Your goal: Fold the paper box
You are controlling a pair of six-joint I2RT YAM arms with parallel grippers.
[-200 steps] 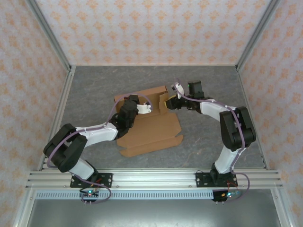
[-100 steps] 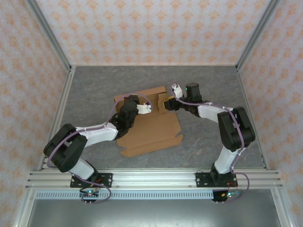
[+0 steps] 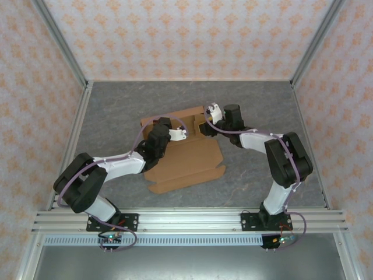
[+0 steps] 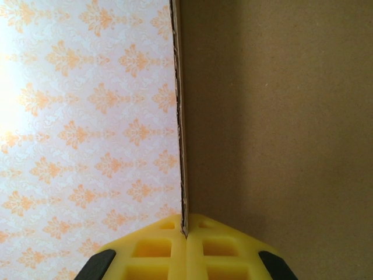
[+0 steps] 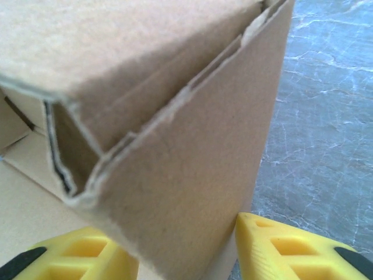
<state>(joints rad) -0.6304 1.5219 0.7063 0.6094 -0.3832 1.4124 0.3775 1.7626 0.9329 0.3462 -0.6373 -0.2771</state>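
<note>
Your paper box (image 3: 186,166) lies in the middle of the table (image 3: 262,111), flat panel nearest you. It looks like light, stiff cardboard that creases easily, so hold it beside the scored folds. Farther in, the left gripper (image 4: 185,226) pinches a raised panel's edge. Beyond that, the right gripper (image 5: 186,248) straddles the doubled side wall.

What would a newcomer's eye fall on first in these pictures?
The brown paper box stands out first, half folded in the middle of the grey table. At its far end the left gripper is shut on a thin cardboard edge, while the right gripper straddles a raised side wall.
</note>
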